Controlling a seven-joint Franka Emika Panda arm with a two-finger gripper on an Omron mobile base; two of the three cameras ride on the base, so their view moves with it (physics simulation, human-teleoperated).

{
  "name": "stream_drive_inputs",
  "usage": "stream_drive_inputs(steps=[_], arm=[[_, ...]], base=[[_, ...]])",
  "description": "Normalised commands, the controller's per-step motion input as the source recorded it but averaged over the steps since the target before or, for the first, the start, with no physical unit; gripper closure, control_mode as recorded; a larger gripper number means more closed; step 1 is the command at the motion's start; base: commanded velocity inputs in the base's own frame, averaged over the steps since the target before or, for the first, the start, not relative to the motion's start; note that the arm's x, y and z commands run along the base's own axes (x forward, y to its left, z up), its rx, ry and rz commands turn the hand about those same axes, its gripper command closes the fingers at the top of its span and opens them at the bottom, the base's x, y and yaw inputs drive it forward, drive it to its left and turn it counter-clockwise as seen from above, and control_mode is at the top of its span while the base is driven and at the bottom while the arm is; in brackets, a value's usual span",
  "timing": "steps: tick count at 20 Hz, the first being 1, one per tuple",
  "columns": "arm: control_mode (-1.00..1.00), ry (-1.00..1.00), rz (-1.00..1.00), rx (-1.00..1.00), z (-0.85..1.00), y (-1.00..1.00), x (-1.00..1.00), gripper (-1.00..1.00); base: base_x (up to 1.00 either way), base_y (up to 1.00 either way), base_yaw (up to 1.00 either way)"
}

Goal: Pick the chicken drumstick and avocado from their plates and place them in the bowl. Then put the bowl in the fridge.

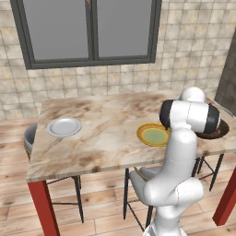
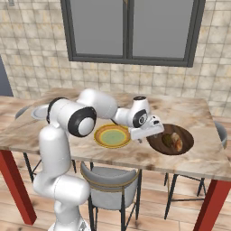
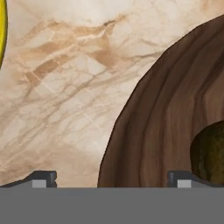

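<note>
The dark brown bowl (image 2: 185, 135) sits on the marble table's right part, with the golden-brown chicken drumstick (image 2: 177, 143) and the dark green avocado (image 2: 167, 140) inside it. The hand view shows the bowl's (image 3: 162, 122) left wall and the avocado (image 3: 210, 157) at the right edge. My gripper (image 2: 151, 136) hangs open low over the bowl's near-left rim, one fingertip (image 3: 43, 178) above the table, the other (image 3: 181, 178) above the bowl's inside. Beside the bowl lies the empty yellow-rimmed plate (image 2: 112, 136). At the table's left is the empty white-grey plate (image 1: 64, 126). The fridge is out of view.
The table (image 1: 106, 138) has red legs (image 1: 42, 205) and a near edge close to the plates. Stools stand under it, one just in front of me (image 2: 110, 180) and one at the left end (image 1: 29, 138). Behind are a tiled wall and a window (image 1: 90, 30).
</note>
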Motion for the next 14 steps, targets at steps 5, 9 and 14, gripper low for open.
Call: stream_drive_inputs(steps=[5, 9, 14], arm=[[-1.0, 0.01, 0.0, -0.01, -0.24, -0.13, 0.17, -1.0], [-1.0, 0.0, 0.0, 0.0, -0.14, -0.14, 0.03, -1.0], [-1.0, 0.0, 0.0, 0.0, -0.14, -0.11, 0.0, -1.0]], base=[[0.0, 0.0, 0.0], [0.0, 0.0, 0.0], [0.0, 0.0, 0.0]])
